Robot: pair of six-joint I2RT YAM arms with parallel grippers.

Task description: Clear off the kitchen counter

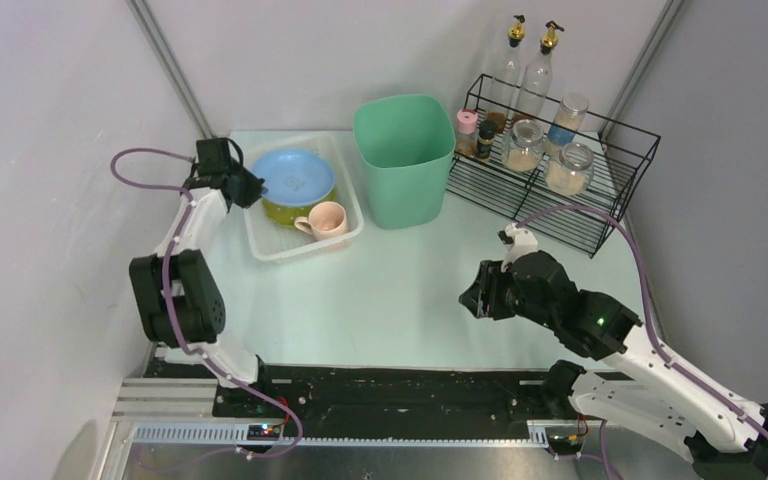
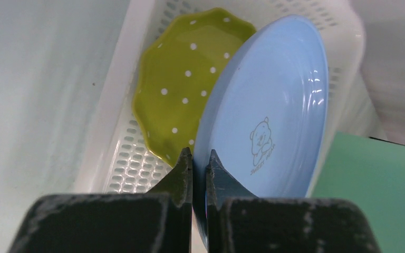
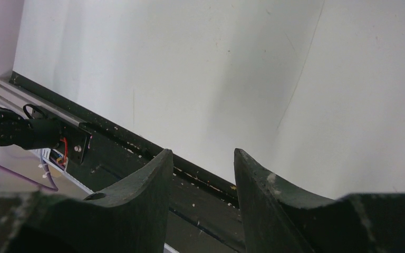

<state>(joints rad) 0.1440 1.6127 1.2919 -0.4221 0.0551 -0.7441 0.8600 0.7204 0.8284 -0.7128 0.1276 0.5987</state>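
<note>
In the white basket (image 2: 117,100), far left on the surface (image 1: 390,300), the left tool (image 2: 199,174) pinches the blue plate (image 2: 274,105) by its rim (plate leaning on the green dotted bowl (image 2: 182,89)); the right tool (image 3: 203,158) hangs open.

Illegible script on blue plate (image 2: 266,110)
</note>
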